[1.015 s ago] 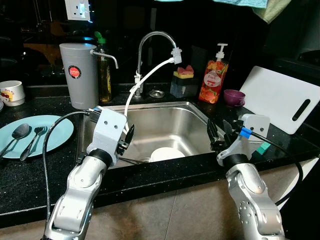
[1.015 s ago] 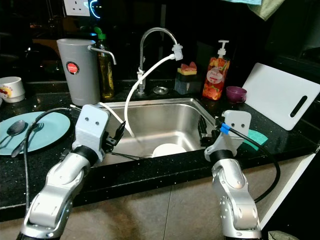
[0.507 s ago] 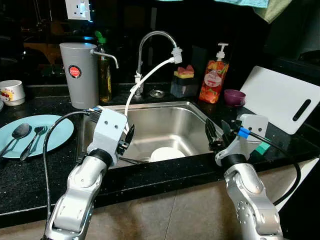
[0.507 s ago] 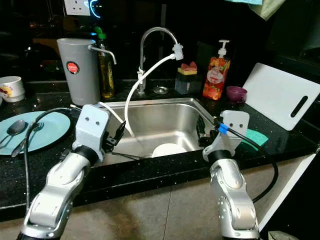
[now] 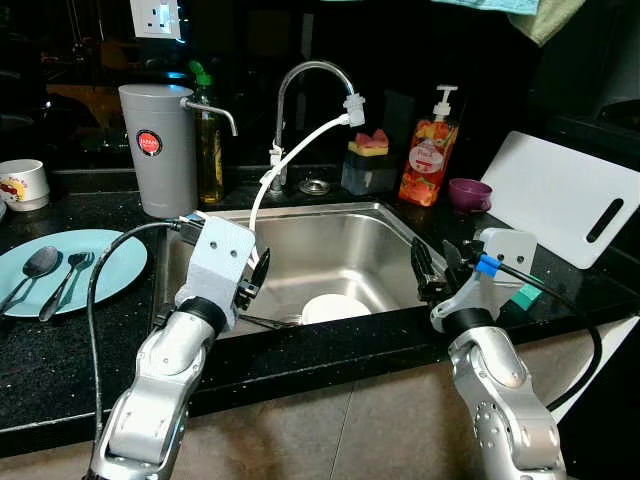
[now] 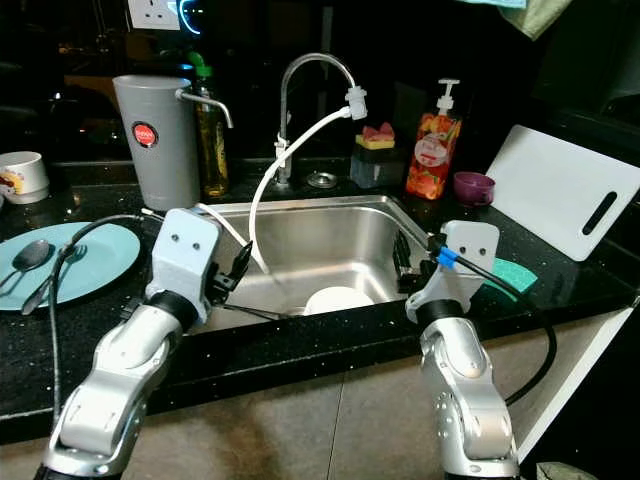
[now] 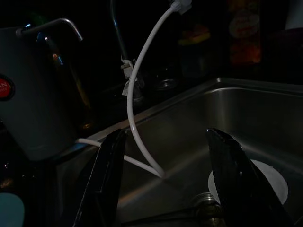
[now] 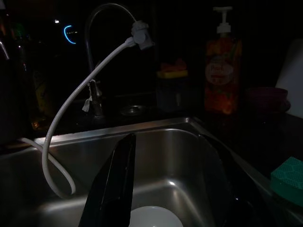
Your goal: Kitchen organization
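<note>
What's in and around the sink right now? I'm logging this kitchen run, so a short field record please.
sink: steel, holds a white dish and cutlery
tap: white hose runs from spout into sink
left counter: blue plate with spoon and fork, grey jug, mug
right counter: soap bottle, purple cup, cutting board
left gripper: jaws open, over sink
right gripper: jaws open, over sink
</note>
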{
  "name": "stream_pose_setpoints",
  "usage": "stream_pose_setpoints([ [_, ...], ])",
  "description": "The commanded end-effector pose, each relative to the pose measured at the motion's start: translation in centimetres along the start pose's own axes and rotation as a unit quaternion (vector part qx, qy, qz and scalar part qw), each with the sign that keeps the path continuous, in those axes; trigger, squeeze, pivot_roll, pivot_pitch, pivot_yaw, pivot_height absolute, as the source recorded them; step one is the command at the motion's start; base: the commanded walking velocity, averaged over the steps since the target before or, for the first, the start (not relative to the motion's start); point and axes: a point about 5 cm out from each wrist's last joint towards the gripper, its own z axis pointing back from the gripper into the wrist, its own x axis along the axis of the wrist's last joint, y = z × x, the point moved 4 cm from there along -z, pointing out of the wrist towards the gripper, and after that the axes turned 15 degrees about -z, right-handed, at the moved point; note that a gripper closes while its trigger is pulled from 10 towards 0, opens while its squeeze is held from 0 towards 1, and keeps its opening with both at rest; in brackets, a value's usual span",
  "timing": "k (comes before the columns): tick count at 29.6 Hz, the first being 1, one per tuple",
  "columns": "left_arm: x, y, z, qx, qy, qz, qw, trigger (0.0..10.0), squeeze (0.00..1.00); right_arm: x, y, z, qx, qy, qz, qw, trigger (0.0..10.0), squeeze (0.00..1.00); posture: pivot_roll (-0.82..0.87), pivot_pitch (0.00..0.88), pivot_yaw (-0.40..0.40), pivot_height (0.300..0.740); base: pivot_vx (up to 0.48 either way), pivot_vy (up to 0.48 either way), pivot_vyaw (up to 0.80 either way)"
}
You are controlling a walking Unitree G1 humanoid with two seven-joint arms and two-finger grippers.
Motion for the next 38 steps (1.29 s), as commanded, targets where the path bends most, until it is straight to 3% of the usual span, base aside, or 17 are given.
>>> stream_pose_setpoints([
  [1,0.25,-0.18,-0.35,-0.003,-0.005,-0.003,1.000,10.0,0.00,0.35,-0.06,0.05,-0.001,-0.006,0.006,1.000,10.0,0.00,0.16,0.016,-0.101,0.740,0.000,0.000,0.00],
  [38,0.14,-0.20,-0.13,0.001,-0.003,-0.004,1.000,10.0,0.00,0.19,0.05,-0.14,0.008,0.001,0.009,1.000,10.0,0.00,0.17,0.021,-0.116,0.740,0.000,0.000,0.00],
])
